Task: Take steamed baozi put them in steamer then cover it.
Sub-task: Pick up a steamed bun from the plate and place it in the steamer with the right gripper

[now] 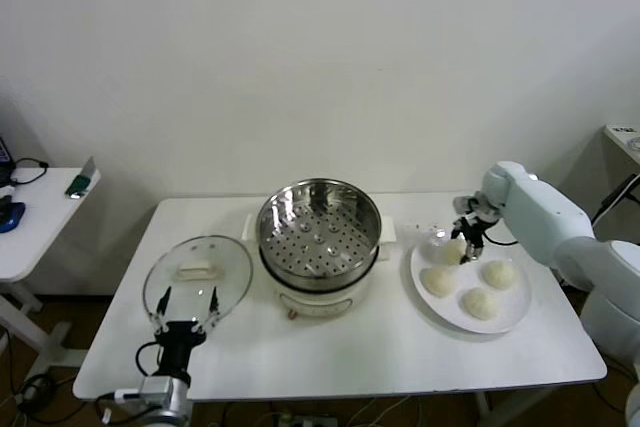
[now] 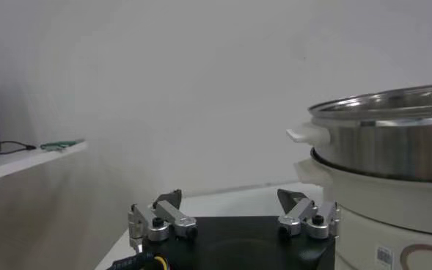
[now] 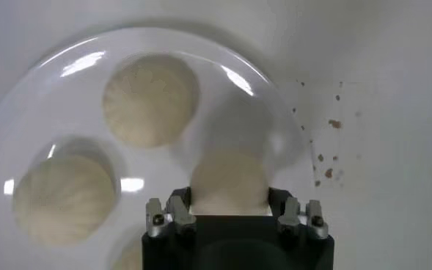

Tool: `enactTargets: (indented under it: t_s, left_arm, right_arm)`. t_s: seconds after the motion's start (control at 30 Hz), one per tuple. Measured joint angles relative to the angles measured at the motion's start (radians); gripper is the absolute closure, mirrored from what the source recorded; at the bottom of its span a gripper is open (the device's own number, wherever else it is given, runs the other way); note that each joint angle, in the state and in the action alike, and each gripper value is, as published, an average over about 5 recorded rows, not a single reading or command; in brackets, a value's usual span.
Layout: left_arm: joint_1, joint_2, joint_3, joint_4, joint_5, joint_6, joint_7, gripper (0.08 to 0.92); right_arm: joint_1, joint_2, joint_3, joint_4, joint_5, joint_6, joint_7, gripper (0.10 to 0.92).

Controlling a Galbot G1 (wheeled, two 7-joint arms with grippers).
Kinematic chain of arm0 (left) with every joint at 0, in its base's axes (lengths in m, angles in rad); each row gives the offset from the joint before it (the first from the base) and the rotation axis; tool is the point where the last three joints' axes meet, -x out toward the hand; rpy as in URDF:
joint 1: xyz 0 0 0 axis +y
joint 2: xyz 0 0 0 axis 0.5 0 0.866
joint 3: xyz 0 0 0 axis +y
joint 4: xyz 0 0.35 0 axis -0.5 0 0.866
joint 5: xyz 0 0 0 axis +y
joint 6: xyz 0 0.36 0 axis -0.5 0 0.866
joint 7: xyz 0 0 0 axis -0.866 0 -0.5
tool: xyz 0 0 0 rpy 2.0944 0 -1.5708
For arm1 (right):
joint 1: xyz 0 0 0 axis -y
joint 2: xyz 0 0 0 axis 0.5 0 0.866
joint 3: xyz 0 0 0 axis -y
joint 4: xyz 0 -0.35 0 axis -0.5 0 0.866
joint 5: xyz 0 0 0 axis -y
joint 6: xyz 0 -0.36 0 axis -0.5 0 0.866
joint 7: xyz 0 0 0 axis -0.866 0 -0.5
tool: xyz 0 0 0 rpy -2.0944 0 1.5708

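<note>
Right gripper (image 1: 467, 242) pinches the far-left cream-white dough bun (image 3: 229, 183) on the flat white plate (image 1: 520, 302); lift straight, gently, towards the empty shiny perforated steel steamer (image 1: 319, 230) left; left gripper (image 1: 187, 299) spread, idle.

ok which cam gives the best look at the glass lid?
Head view. The glass lid lies flat on the table left of the steamer, whole rim and cream handle visible, with the open left gripper at its near edge. The left wrist view shows that gripper and the steamer; the right wrist view shows buns on a plate, no lid.
</note>
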Motion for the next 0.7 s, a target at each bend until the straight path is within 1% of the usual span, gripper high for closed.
enactTargets:
  t_s: [0.4,0.53,0.7]
  left_arm:
    - [0.021,0.001,0.007,-0.015,0.006,0.002,0.001,0.177]
    - [0.026,0.002,0.009,-0.015,0.008,0.002,0.001,0.177]
    - [0.032,0.003,0.010,-0.015,0.009,0.001,0.002,0.177]
  right_arm:
    - [0.223,0.050,-0.141,0.149,0.042,0.157,-0.017,0.334]
    - [0.288,0.092,-0.165,0.206,0.020,0.226,-0.014,0.329]
    - [0.336,0.156,-0.177,0.264,-0.052,0.319,0.009,0.322]
